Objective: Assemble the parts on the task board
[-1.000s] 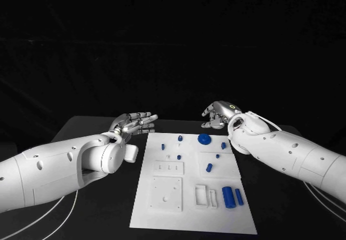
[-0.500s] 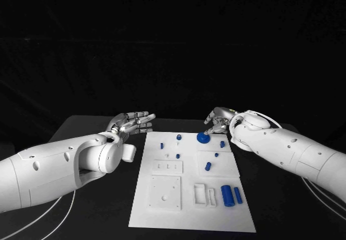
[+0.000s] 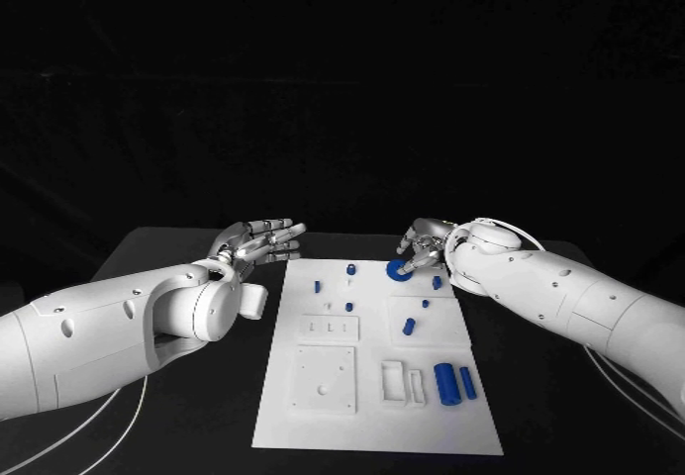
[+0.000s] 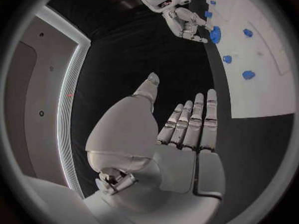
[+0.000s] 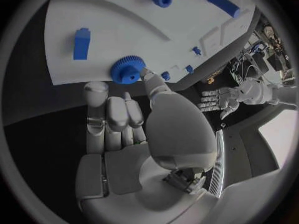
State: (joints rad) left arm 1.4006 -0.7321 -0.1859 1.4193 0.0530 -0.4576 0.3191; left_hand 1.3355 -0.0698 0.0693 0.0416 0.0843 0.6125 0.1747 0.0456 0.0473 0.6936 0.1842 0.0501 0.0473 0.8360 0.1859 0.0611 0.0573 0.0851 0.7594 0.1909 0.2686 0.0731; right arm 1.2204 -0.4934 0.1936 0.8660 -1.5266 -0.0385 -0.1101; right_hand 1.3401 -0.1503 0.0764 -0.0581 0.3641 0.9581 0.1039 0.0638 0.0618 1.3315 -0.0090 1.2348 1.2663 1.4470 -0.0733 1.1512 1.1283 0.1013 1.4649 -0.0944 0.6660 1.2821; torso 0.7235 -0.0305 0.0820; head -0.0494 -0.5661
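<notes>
While the right hand (image 3: 423, 243) touches the blue gear (image 3: 398, 269) at the board's (image 3: 374, 416) far edge with a fingertip, other fingers curled and gripping nothing, the left hand (image 3: 260, 240) hovers spread and empty just off the board's far left corner.

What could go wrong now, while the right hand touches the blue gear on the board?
The right hand touches the blue gear with only a fingertip, near the far edge of the task board; a push could slide the gear off the board. Small blue pegs stand close by, so the arm might knock them. The left hand hovers off the board, so the board could shift.
</notes>
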